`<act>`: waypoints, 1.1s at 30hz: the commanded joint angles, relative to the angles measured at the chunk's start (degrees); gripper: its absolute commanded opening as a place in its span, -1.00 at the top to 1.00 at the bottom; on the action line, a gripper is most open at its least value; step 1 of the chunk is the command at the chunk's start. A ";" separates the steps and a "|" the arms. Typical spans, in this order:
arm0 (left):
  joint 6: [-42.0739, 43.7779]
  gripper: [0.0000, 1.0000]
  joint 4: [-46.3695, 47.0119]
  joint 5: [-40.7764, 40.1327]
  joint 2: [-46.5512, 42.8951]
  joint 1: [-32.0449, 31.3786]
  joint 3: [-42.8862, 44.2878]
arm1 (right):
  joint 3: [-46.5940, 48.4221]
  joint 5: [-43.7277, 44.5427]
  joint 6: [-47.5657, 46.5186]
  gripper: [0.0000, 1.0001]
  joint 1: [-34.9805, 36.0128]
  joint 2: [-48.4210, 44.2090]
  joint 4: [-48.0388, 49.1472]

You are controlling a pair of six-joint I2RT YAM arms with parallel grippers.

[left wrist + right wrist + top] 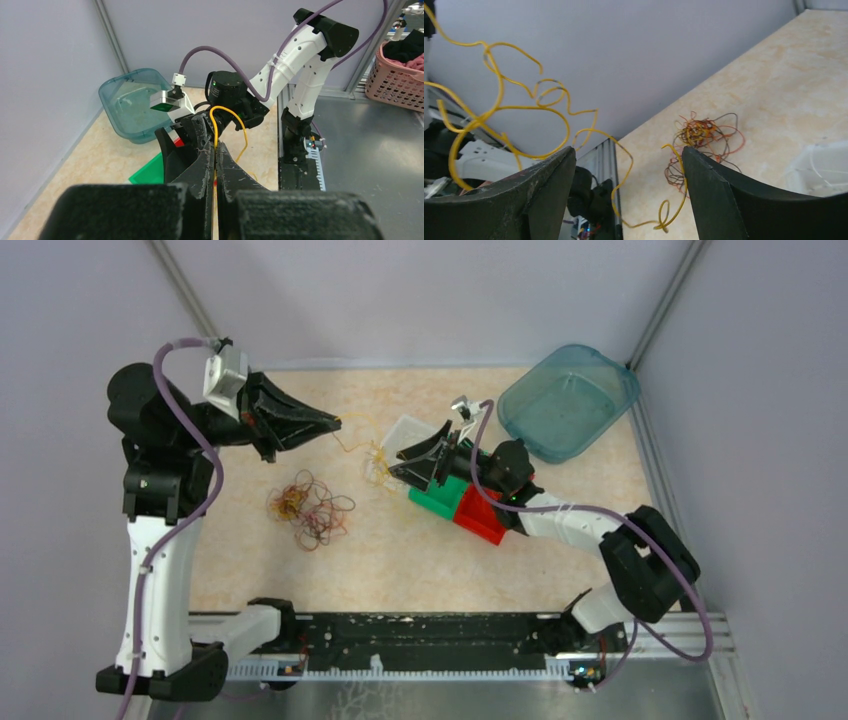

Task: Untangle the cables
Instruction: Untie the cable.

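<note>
A yellow cable [362,448] hangs in the air between my two grippers. My left gripper [336,422] is shut on one end of it; in the left wrist view the strand [226,111] rises in a loop out of the closed fingertips [216,148]. My right gripper [393,464] is open beside the cable's curly far end. In the right wrist view the yellow loops [504,107] dangle between the spread fingers [541,180] without being pinched. The other cables [309,508], orange, red and brown, lie in a loose tangle on the table [701,136].
A teal bin [568,400] stands at the back right. Green [444,496] and red [484,520] bins lie under the right wrist, with a white container [408,428] just behind it. Grey walls close the table on three sides.
</note>
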 commanded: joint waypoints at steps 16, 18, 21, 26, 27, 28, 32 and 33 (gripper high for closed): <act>-1.19 0.94 2.55 1.71 -1.41 0.30 -1.15 | 10.18 -5.24 6.05 -0.52 10.92 7.89 17.96; -0.88 0.94 2.32 1.67 -1.47 0.29 -1.09 | 10.47 -5.47 5.26 -0.48 11.52 7.81 16.41; -0.50 0.95 2.29 1.33 -1.59 0.26 -0.93 | 9.63 -5.40 4.76 -0.45 11.71 8.11 15.27; -0.40 0.94 2.71 0.58 -1.29 0.29 0.05 | 6.23 -5.20 7.27 -0.20 11.67 8.48 18.26; -0.25 0.94 2.53 0.57 -1.25 0.29 0.29 | 5.33 -5.02 7.47 -0.15 11.63 8.24 18.86; -0.08 0.94 2.33 0.61 -1.17 0.28 0.55 | 4.38 -4.78 7.45 -0.12 11.50 7.72 19.02; 1.22 0.94 1.15 0.34 -1.16 0.25 1.44 | -0.30 -4.55 7.25 -0.42 10.30 4.86 20.18; 1.53 0.94 0.93 0.23 -1.08 0.29 1.69 | -1.35 -4.45 7.17 -0.45 9.90 4.04 20.25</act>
